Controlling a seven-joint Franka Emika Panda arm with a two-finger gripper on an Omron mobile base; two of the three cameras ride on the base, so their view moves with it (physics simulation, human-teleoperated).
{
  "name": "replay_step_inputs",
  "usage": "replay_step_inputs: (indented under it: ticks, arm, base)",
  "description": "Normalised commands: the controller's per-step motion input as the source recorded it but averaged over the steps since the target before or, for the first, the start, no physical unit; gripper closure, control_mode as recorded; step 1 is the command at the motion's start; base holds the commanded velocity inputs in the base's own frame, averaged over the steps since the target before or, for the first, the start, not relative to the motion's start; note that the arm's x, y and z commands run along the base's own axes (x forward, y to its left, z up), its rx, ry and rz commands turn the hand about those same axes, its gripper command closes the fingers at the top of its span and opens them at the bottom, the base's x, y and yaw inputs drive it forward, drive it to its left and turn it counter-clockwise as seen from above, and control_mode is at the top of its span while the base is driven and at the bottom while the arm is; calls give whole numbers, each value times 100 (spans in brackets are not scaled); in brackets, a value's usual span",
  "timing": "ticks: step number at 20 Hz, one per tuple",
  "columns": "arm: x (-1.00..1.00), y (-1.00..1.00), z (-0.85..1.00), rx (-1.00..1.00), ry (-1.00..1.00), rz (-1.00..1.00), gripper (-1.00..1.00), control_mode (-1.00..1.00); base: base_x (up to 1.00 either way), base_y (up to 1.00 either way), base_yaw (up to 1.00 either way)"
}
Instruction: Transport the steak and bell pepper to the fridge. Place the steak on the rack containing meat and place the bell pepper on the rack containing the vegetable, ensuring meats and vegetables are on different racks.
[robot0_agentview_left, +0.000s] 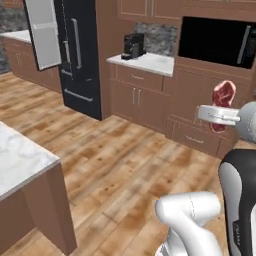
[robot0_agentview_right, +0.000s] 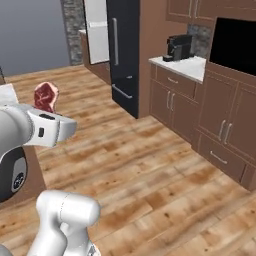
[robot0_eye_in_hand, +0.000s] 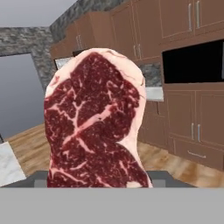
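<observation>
We are gripping the steak (robot0_agentview_left: 223, 95) upright in our half-closed hand (robot0_agentview_left: 220, 115), carrying it clear of the floor toward the far fridge (robot0_agentview_left: 80, 55).

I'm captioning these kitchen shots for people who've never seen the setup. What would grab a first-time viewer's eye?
The steak, a marbled red slab with a pale fat edge, stands upright in the gripper, held in mid-air above the wooden floor. Beyond it, across that floor, the tall black fridge stands with one door swung open. A black coffee machine sits on the white counter beside it.
</observation>
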Motion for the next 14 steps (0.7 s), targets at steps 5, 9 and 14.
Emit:
replay_step_inputs:
  ticks: [5, 9, 14]
  arm:
    - [0, 0, 0, 0, 0, 0, 100, 100]
    - [0, 0, 0, 0, 0, 0, 100, 100]
    - [0, 0, 0, 0, 0, 0, 100, 100]
  base:
    - [100, -41, 41]
    - [100, -49, 38]
    - [100, -69, 33]
